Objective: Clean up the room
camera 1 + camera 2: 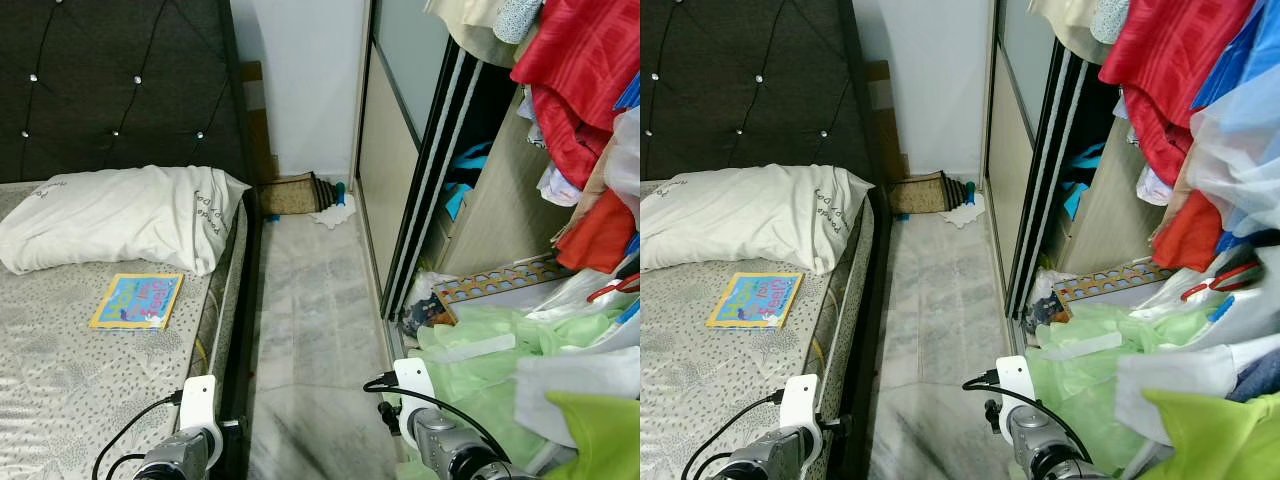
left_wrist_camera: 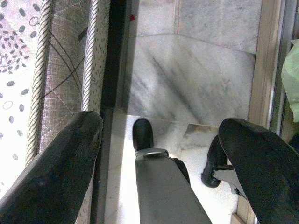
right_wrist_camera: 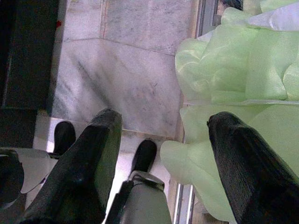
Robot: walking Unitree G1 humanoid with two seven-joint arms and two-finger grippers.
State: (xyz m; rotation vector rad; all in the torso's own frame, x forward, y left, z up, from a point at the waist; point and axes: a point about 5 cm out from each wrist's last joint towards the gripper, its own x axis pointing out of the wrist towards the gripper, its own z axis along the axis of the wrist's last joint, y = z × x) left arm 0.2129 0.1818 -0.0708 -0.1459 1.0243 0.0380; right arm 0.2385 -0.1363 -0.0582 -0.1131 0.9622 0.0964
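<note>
A colourful children's book (image 1: 137,300) lies flat on the mattress (image 1: 60,390) in front of a white pillow (image 1: 120,215). Pale green fabric (image 1: 480,350) spills from the open wardrobe (image 1: 470,200) onto the floor, also seen in the right wrist view as green fabric (image 3: 233,70). A white cloth (image 1: 333,212) lies crumpled on the floor at the far end. My left gripper (image 2: 161,123) hangs open over the marble beside the bed edge. My right gripper (image 3: 164,119) hangs open above the floor, its outer finger over the green fabric. Both hold nothing.
A narrow marble aisle (image 1: 310,330) runs between the bed frame (image 1: 245,300) and the wardrobe's sliding door (image 1: 385,170). A rolled mat (image 1: 295,193) lies against the far wall. Red and other clothes (image 1: 575,90) hang at the right. Small clutter (image 1: 425,312) sits at the wardrobe's base.
</note>
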